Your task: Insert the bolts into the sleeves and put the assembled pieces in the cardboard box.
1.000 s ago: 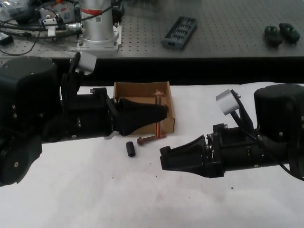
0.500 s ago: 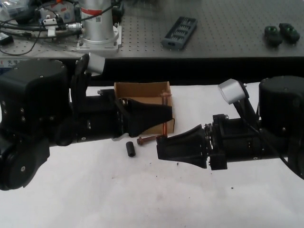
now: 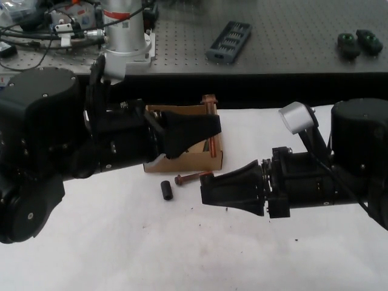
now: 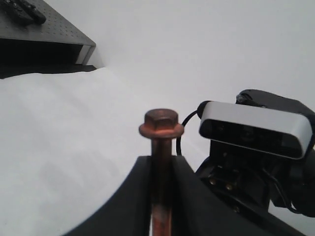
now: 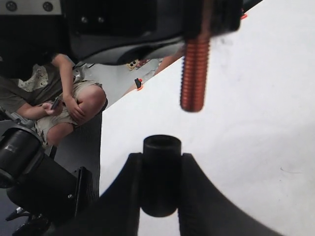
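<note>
**High view.** We are reading the left gripper [image 3: 206, 128] as clamped on the held bolt [image 3: 209, 103]. The bolt is standing upright over the cardboard box [image 3: 182, 161], at the corner facing the right gripper [image 3: 205, 187]. That gripper is hovering just in front of the same corner.
- Count: two bolts, one held and one loose bolt [image 3: 189, 178] lying on the white cloth [image 3: 121, 242] just in front of the box.
- One loose sleeve [image 3: 166, 190] is lying beside that bolt, and there is one box.
- Risk: the right gripper's tips are hovering well above the loose bolt, so a low advance could be rolling it away from the box.

**Left wrist view.** The fingers are pinching the held bolt's shank below its head. We are counting one bolt here.

**Right wrist view.** The right gripper is squeezing the held sleeve [image 5: 161, 172], whose open bore is facing the bolt's threaded end. That is making two sleeves in all. The threaded end is sitting apart from the bore and off its axis.
- Risk, in our judgement: closing now would be landing the thread on the rim, tilting the sleeve or slipping the bolt in its grip.
</note>
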Robot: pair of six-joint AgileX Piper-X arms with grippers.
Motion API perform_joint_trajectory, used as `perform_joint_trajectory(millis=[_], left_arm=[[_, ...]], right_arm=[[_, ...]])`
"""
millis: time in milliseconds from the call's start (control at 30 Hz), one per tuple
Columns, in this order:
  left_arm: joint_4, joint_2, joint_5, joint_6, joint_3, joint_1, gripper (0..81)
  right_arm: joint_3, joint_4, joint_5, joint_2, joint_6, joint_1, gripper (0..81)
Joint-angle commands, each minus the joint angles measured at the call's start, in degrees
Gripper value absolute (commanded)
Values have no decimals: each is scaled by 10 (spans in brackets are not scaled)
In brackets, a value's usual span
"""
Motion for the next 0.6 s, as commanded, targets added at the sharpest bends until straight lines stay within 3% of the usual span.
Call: perform_joint_trajectory(millis=[0,333,567], left_arm=[[-12,0,-18,-17,-3,0,6],[-12,0,-31,-49,-3,2,6],[-12,0,9,-59,-3,2,6]], right_arm=[[0,-11,17,-2,2,1,40],[0,-11,38,-2,2,1,40],[0,-11,40,-2,2,1,40]])
